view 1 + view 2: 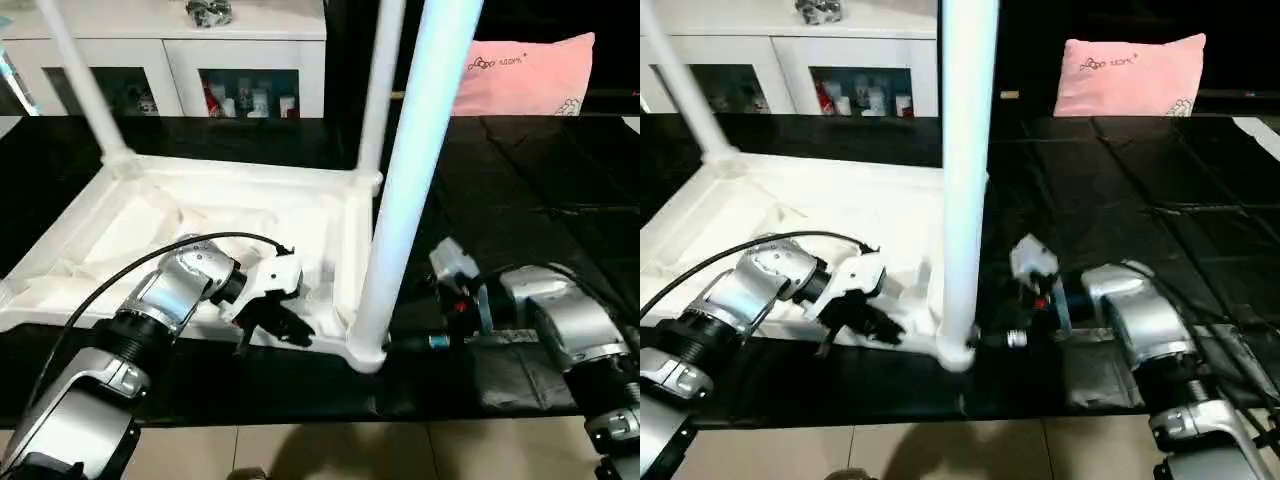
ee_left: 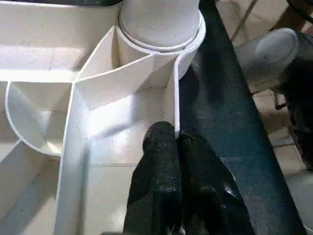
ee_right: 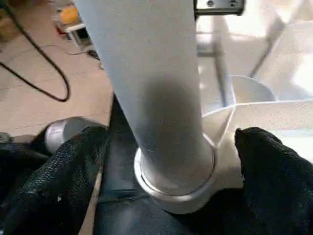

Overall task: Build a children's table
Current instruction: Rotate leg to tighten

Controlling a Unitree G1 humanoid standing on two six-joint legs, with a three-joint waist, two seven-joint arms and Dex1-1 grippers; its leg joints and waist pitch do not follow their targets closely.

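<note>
Low in the frame's centre, a leg stands upright in the near corner socket of the upturned tabletop. The right tool straddles its base, spread wide and nearer; the left tool, pinched narrow, holds the tabletop's rim beside it.

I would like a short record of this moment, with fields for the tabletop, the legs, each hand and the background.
tabletop: white tabletop lies upside down on the black surface, ribbed underside up
legs: three legs stand in corner sockets; the nearest leg is in the near corner socket
left hand: left hand shut, its fingertips at the tabletop's rim beside that socket
right hand: right hand open, one finger on each side of the nearest leg's base
background: white cabinet, pink pillow
</note>
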